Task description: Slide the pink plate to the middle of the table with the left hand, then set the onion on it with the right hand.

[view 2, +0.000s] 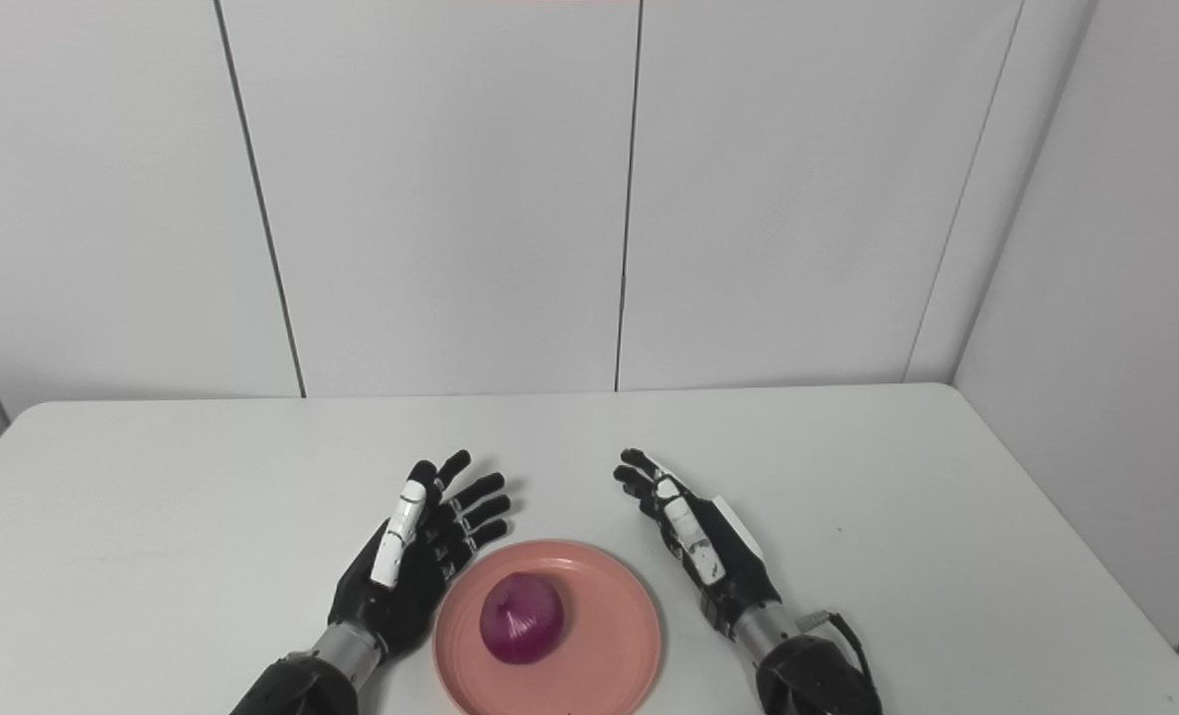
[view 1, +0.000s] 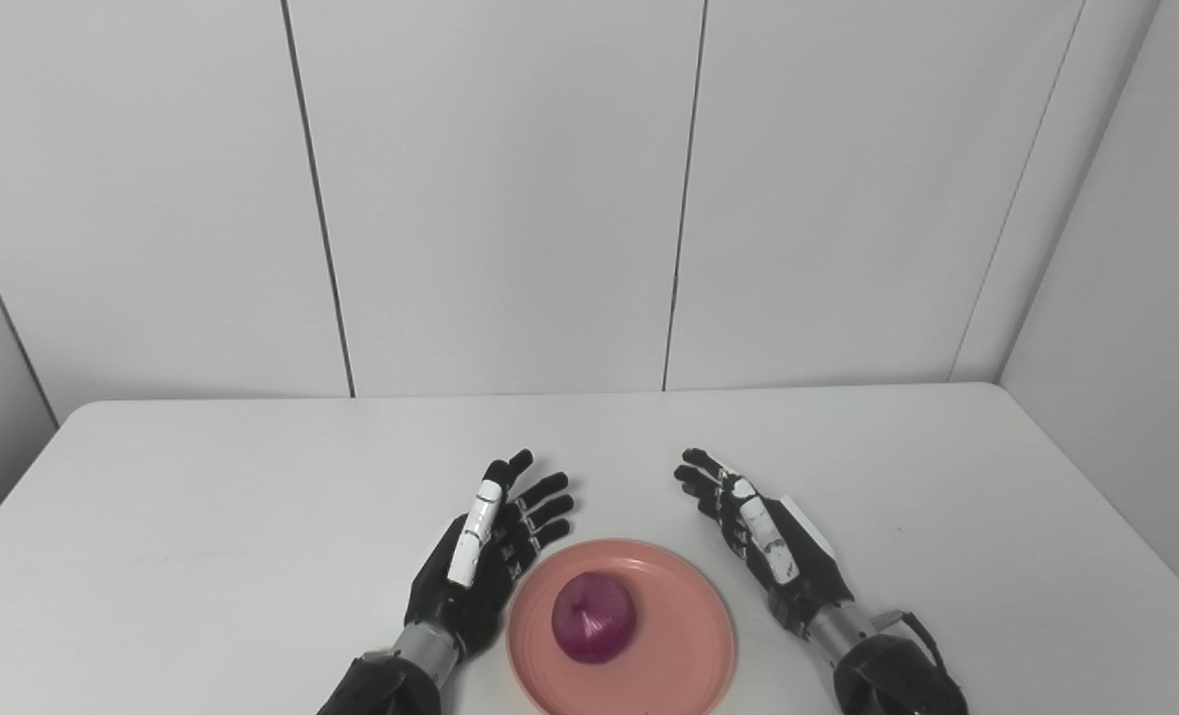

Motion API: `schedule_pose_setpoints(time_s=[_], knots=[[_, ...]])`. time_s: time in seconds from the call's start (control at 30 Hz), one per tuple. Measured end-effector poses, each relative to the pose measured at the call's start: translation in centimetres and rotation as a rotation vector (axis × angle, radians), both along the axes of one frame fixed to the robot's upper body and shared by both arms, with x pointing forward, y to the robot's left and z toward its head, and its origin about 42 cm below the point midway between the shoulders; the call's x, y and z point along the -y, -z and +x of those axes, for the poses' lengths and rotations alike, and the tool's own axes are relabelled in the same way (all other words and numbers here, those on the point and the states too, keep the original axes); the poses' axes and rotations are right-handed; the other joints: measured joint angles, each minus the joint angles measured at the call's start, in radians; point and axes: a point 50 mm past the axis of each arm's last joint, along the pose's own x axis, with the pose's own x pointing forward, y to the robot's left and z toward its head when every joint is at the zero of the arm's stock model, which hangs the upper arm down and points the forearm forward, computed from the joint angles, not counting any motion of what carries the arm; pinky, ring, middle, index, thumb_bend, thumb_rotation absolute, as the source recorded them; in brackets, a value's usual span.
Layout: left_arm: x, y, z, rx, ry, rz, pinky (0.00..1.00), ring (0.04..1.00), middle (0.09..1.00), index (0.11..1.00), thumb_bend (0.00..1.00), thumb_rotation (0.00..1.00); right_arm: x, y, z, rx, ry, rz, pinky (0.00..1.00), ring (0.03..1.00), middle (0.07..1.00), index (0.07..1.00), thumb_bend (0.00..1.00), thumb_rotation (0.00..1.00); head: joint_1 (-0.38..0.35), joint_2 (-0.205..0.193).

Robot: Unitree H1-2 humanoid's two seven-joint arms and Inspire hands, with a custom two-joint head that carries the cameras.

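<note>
A pink plate [view 1: 688, 616] lies on the white table near the front edge, about midway across. A purple onion [view 1: 594, 617] sits on the plate, left of its middle. My left hand [view 1: 485, 556] rests open just left of the plate, fingers spread and pointing away. My right hand [view 1: 763, 536] rests open just right of the plate, fingers apart and pointing away. Neither hand holds anything. The same shows in the right eye view: the plate [view 2: 619, 626], the onion [view 2: 521, 617], my left hand [view 2: 415, 556], my right hand [view 2: 693, 541].
The white table [view 1: 251, 497] runs back to grey wall panels. Its right edge meets a side wall [view 1: 1125, 298]. No other objects are on the table.
</note>
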Motion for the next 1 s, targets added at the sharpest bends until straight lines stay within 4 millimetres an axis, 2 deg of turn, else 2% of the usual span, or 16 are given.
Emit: schedule_pose_setpoints(time_s=[0.27, 0.33, 0.47, 0.6, 1.0], knots=[[-0.09, -0.03, -0.16, 0.0, -0.002, -0.003, 0.88, 0.854, 0.845, 0.95, 0.67, 0.81, 0.34, 0.41, 0.03, -0.016, -0.004, 0.041, 0.96, 0.934, 0.901, 0.912, 1.0, 1.0, 0.014, 0.02], [-0.09, -0.06, -0.16, -0.002, -0.002, -0.003, 0.88, 0.853, 0.842, 0.953, 0.67, 0.81, 0.34, 0.42, 0.04, -0.016, -0.004, 0.045, 0.95, 0.926, 0.902, 0.91, 1.0, 1.0, 0.021, 0.04], [-0.09, -0.13, -0.16, -0.002, -0.001, -0.003, 0.87, 0.846, 0.84, 0.95, 0.67, 0.81, 0.15, 0.38, 0.0, -0.018, -0.013, 0.057, 0.91, 0.911, 0.902, 0.91, 1.0, 1.0, 0.023, 0.046], [-0.07, -0.22, -0.17, -0.001, 0.004, 0.01, 0.85, 0.832, 0.837, 0.941, 0.68, 0.81, 0.0, 0.31, -0.17, -0.025, -0.026, 0.063, 0.92, 0.922, 0.912, 0.927, 1.0, 1.0, 0.018, 0.049], [-0.46, -0.4, -0.13, 0.003, -0.002, 0.026, 0.86, 0.844, 0.839, 0.948, 0.67, 0.8, -0.24, 0.29, -0.83, -0.017, -0.027, 0.05, 0.91, 0.911, 0.903, 0.913, 1.0, 1.0, 0.005, 0.069]])
